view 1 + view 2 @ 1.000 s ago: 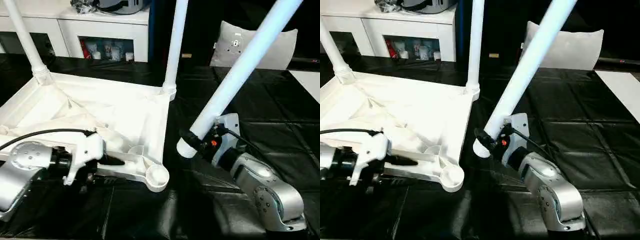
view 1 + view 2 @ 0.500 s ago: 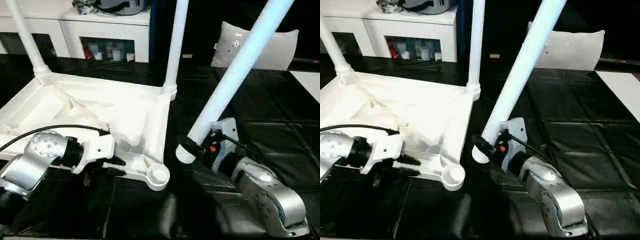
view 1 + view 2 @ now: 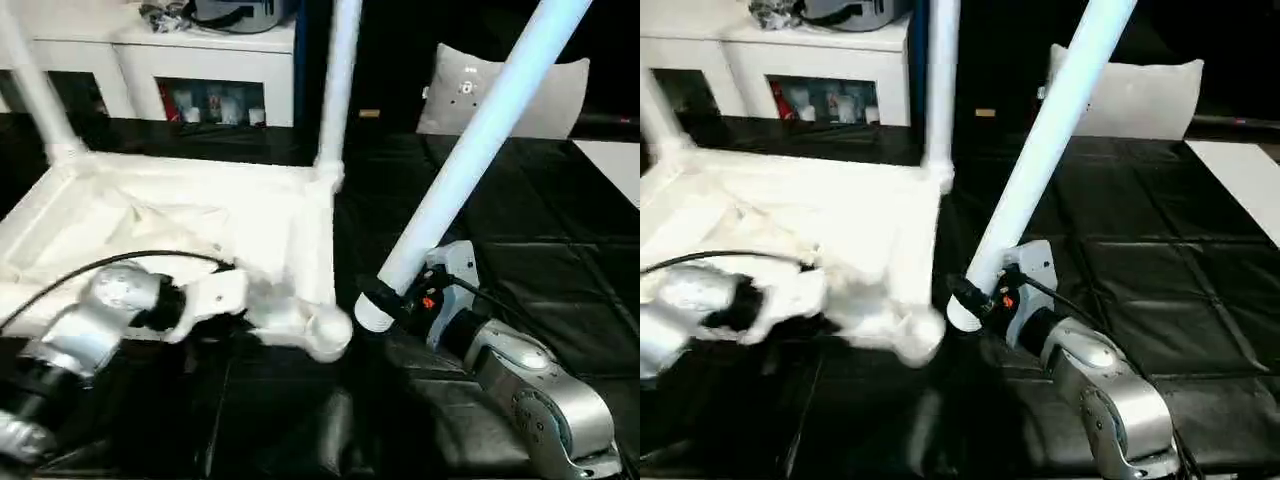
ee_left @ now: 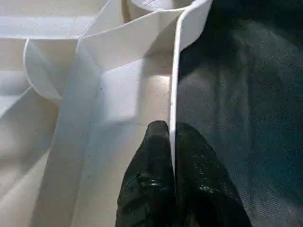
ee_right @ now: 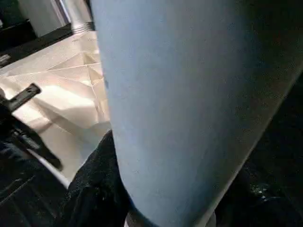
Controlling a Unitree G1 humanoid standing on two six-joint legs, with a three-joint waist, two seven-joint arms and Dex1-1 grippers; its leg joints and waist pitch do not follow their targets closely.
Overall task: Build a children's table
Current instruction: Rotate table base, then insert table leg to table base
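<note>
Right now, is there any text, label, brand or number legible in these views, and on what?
None can be read.
Grey-white pillow-like bag: a small round mark, too blurred to read.
Items in the white cabinet cubby: packaging too small to read.

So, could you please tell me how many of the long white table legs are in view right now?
3. Two long white tapered plastic legs stand upright in the white plastic tabletop's far corners, one left, one right. The third leans tilted in the right gripper. A fourth may be out of frame.
</note>
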